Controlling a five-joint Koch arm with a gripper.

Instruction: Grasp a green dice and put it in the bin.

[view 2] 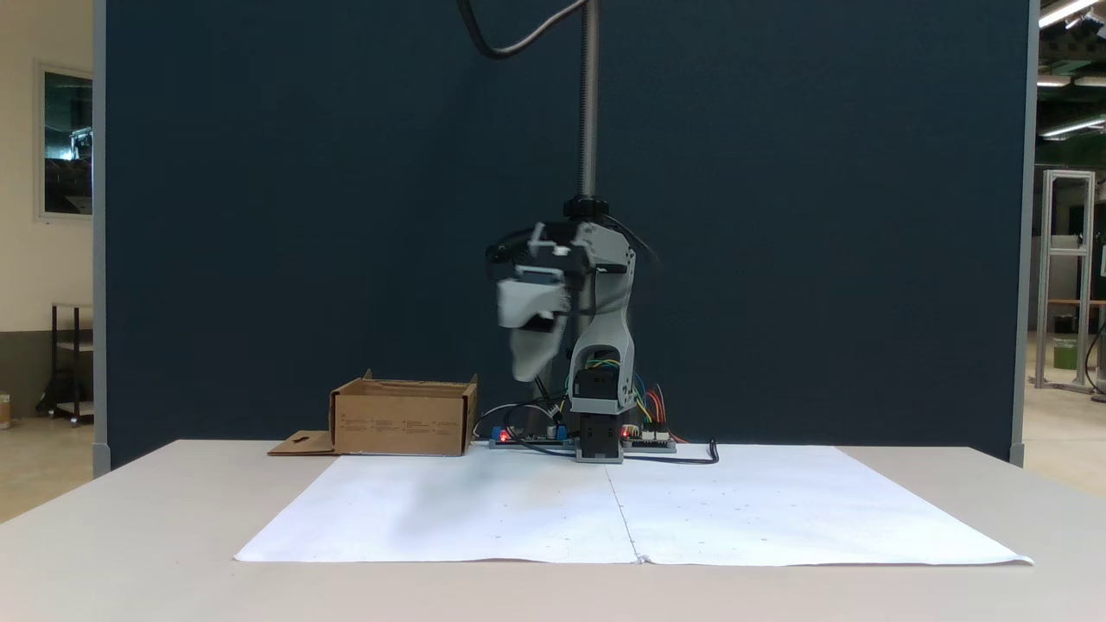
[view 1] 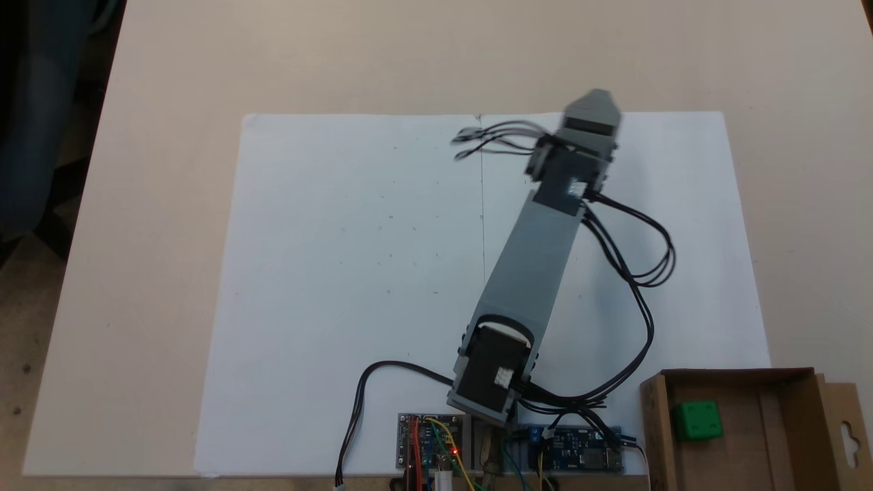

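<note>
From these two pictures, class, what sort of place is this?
Probably a lab or workshop: a dark partition panel behind the table, bare circuit boards, and metal frames in a hall beyond.

bin (view 1: 784,423) matt cardboard | sheet (view 1: 354,286) smooth paper | arm (view 1: 539,252) grey plastic

We see a bright green dice (view 1: 696,419) in a brown cardboard bin (view 1: 784,436), white paper (view 1: 354,273), a grey arm (view 1: 535,259).

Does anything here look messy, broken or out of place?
Nothing stands out. The green dice sits inside the cardboard box, the paper sheets lie flat, and the claw hangs above them, blurred by motion.
</note>
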